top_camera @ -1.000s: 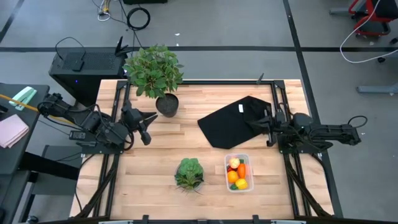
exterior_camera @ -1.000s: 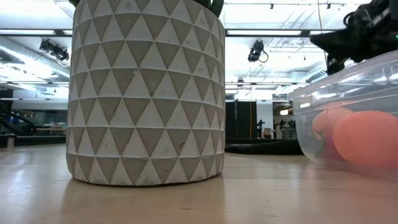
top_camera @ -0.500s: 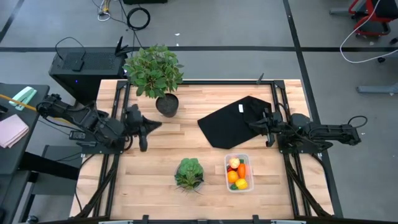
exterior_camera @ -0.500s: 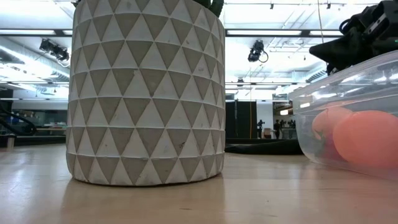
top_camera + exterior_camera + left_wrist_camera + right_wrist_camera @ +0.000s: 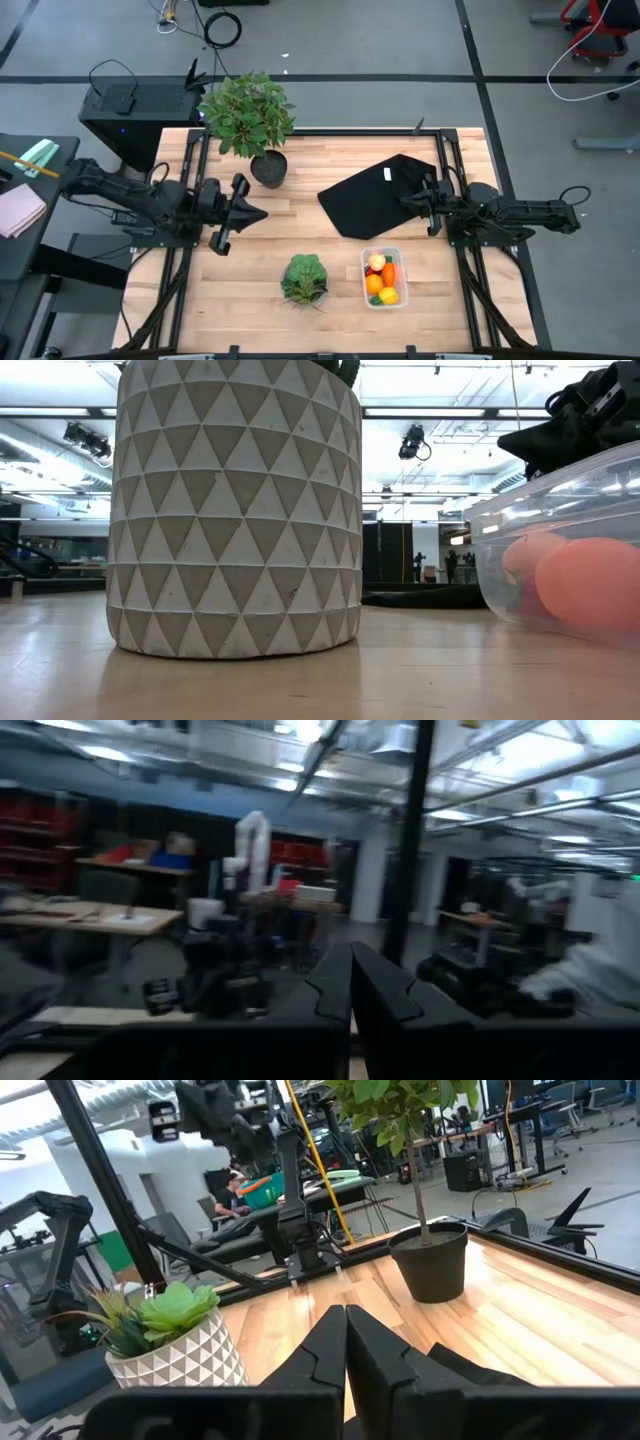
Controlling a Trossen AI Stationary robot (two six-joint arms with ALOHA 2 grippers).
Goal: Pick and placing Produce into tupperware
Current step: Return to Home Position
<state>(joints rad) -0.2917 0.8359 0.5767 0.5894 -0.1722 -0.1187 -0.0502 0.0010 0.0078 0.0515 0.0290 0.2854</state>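
The clear tupperware (image 5: 383,278) stands on the table near its front edge. It holds the produce: a yellow piece (image 5: 389,295), an orange ball (image 5: 374,284), an orange carrot (image 5: 389,272) and a pale peach ball (image 5: 376,263). In the low view its wall (image 5: 560,510) shows the orange ball (image 5: 590,582) inside. My left gripper (image 5: 262,212) (image 5: 350,965) hovers shut over the table's left part, pointing right. My right gripper (image 5: 402,201) (image 5: 346,1320) (image 5: 520,440) hovers shut over a black cloth, pointing left. Neither touches anything.
A leafy green head in a white triangle-patterned pot (image 5: 304,278) (image 5: 235,520) (image 5: 170,1342) stands left of the tupperware. A big potted plant (image 5: 248,115) (image 5: 428,1260) stands at the far left. The black cloth (image 5: 375,200) lies flat, right of centre. Bare wood lies between the arms.
My left gripper has moved toward the table's right and slightly toward the near edge, and its wrist has turned about. My right gripper shifted slightly at first, then kept still. The tupperware and produce have not moved.
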